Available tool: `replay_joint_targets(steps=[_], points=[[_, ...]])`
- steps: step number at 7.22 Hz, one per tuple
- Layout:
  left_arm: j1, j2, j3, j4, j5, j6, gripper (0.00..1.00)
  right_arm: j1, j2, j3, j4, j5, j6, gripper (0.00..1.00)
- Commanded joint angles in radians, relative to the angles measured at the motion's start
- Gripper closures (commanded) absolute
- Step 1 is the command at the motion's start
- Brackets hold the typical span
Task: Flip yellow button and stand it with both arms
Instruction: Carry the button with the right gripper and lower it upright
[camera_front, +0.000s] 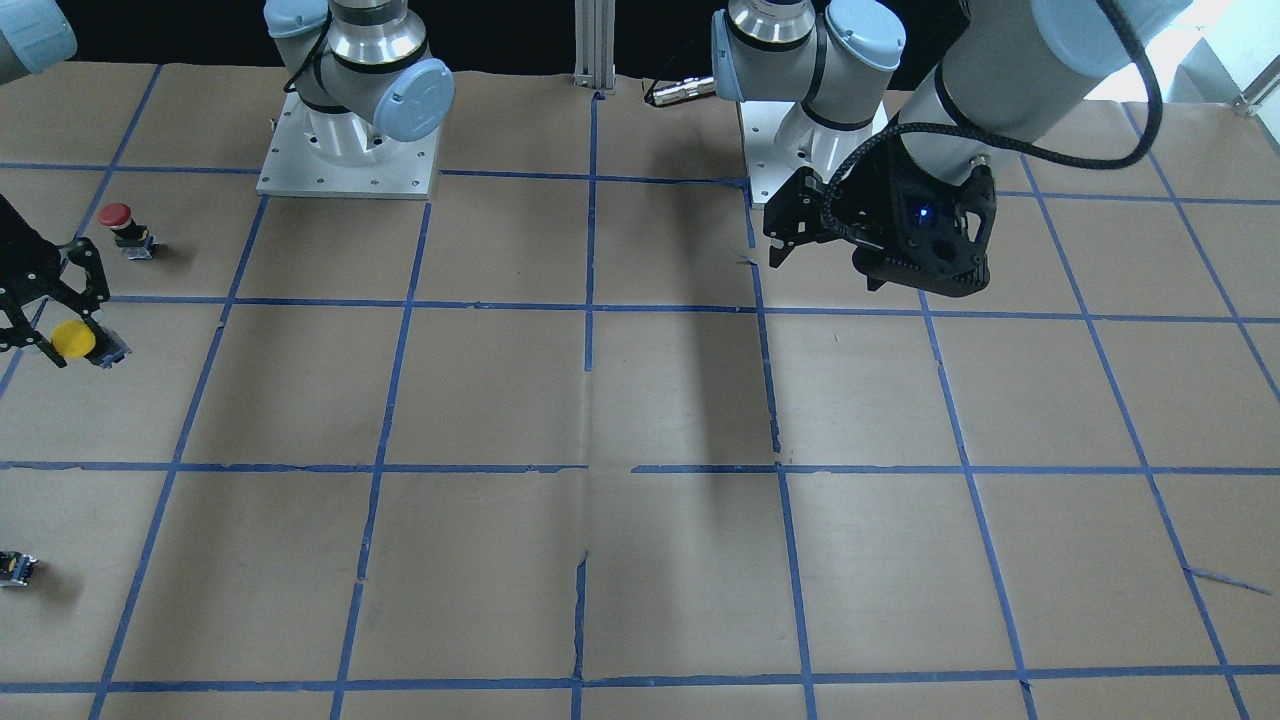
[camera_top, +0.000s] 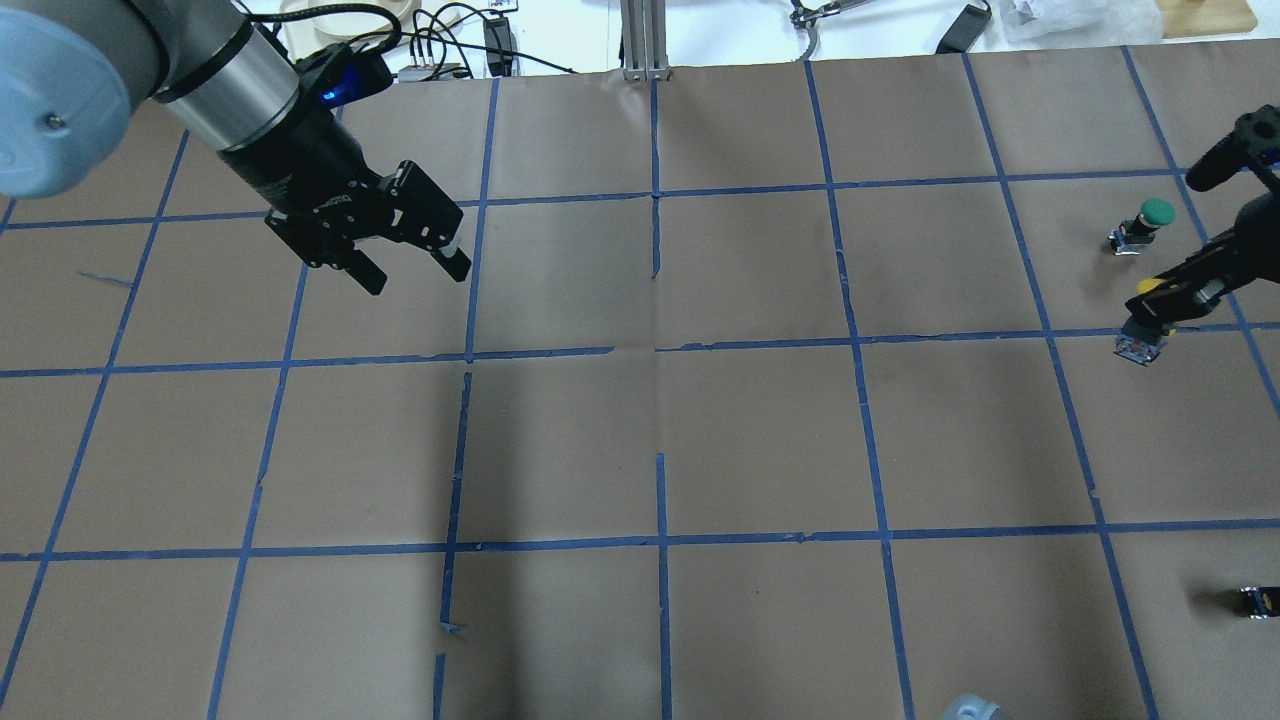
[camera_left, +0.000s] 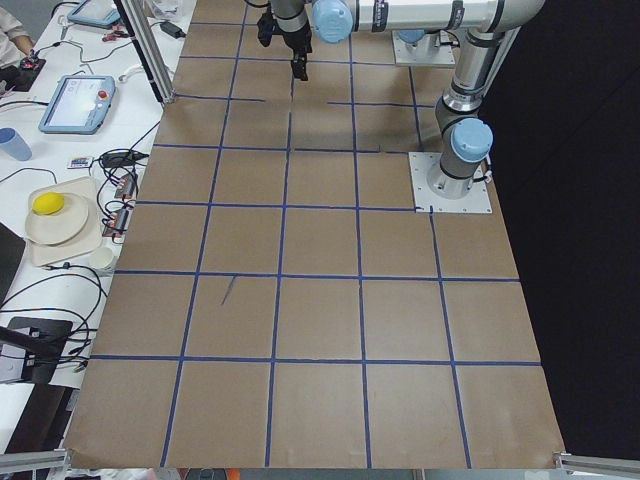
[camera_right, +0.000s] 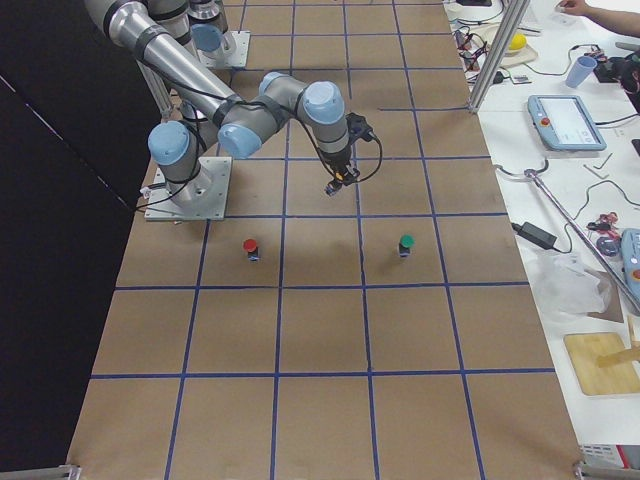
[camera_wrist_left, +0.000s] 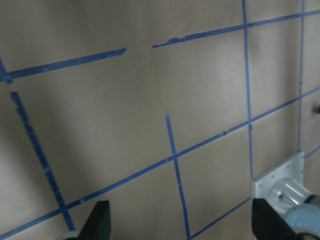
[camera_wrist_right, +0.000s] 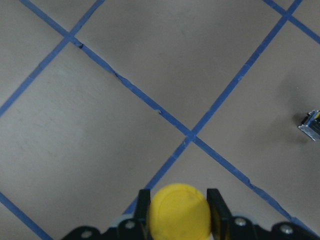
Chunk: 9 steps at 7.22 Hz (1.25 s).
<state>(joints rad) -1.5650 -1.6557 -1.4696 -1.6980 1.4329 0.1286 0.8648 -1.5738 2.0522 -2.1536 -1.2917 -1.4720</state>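
Note:
My right gripper (camera_front: 68, 335) is shut on the yellow button (camera_front: 76, 340) at the table's right end. The button hangs roughly upright in the fingers, off the paper. In the overhead view the right gripper (camera_top: 1152, 308) covers most of the yellow button (camera_top: 1141, 343), whose grey base pokes out below. The right wrist view shows the round yellow cap (camera_wrist_right: 180, 214) clamped between both fingers. My left gripper (camera_top: 410, 268) is open and empty, hanging above the table's left half. It also shows in the front view (camera_front: 790, 240), and its fingertips (camera_wrist_left: 97, 222) stand wide apart in the left wrist view.
A red-capped button (camera_front: 118, 225) stands near the right arm's base. A green-capped button (camera_top: 1150, 215) stands on the far side of the right gripper. The table (camera_top: 660, 420) carries brown paper with blue tape lines.

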Motion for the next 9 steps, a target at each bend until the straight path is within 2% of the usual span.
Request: replay_joint_targets(steps=[1,2,3,7,9], points=[[-0.036,0.030,0.023,0.057,0.086,-0.058,0.00,-0.125,0.113,0.020,-0.078,0.118,-0.214,0.78],[-0.038,0.043,0.023,0.067,0.147,-0.053,0.00,-0.145,0.161,0.022,-0.131,0.170,-0.354,0.78],[-0.036,0.051,0.023,0.069,0.190,-0.050,0.00,-0.177,0.191,0.022,-0.134,0.198,-0.467,0.78],[-0.035,0.053,0.018,0.069,0.189,-0.063,0.00,-0.211,0.221,0.025,-0.123,0.210,-0.540,0.77],[-0.036,0.050,0.017,0.069,0.182,-0.066,0.00,-0.214,0.227,0.025,-0.117,0.230,-0.542,0.73]])
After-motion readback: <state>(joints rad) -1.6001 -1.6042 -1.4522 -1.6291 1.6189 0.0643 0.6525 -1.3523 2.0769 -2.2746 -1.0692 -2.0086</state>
